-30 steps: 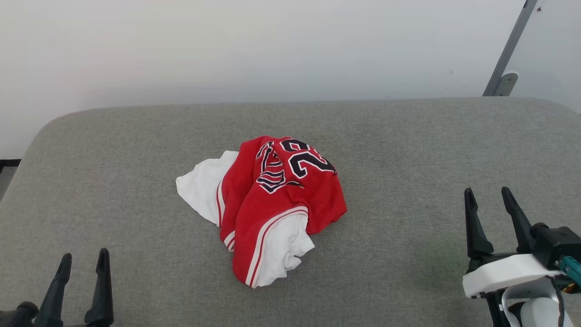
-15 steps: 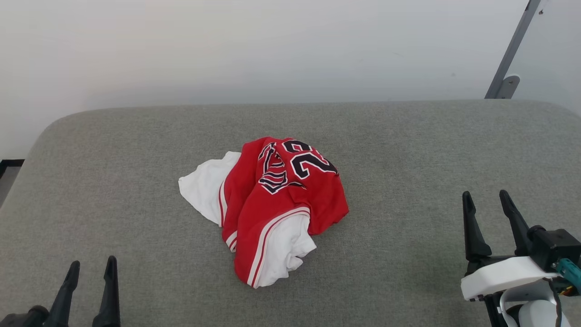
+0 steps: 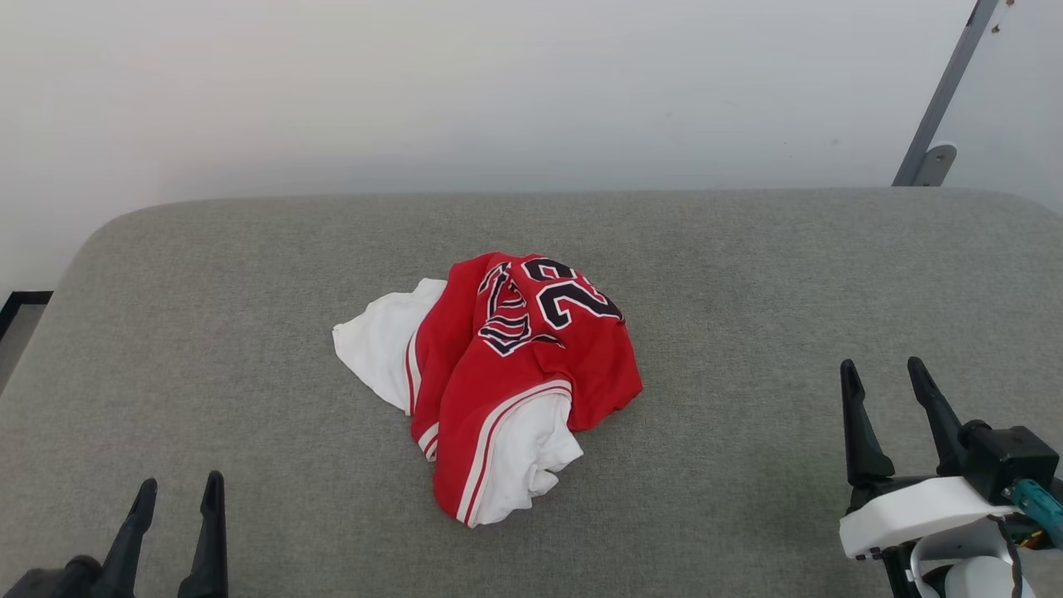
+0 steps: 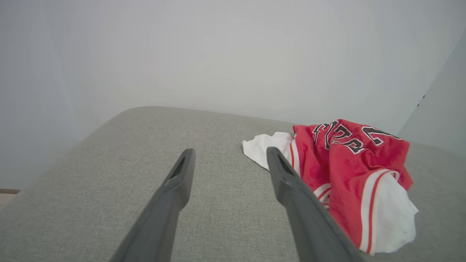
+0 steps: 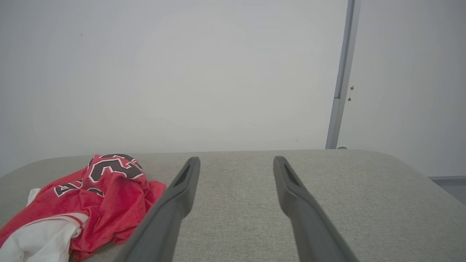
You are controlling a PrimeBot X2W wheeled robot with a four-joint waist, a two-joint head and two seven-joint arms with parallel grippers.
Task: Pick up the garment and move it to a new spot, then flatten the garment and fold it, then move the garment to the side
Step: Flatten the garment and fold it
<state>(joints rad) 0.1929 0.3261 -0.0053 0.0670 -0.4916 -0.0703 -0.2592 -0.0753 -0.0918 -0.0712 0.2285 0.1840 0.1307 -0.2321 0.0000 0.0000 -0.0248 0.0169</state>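
1. The garment (image 3: 507,382) lies crumpled near the middle of the grey fabric tabletop (image 3: 747,266), touched by neither hand.
2. The left hand (image 3: 183,480), fingers apart and empty, hovers at the near left.
3. The right hand (image 3: 880,363), likewise apart and empty, is at the near right.
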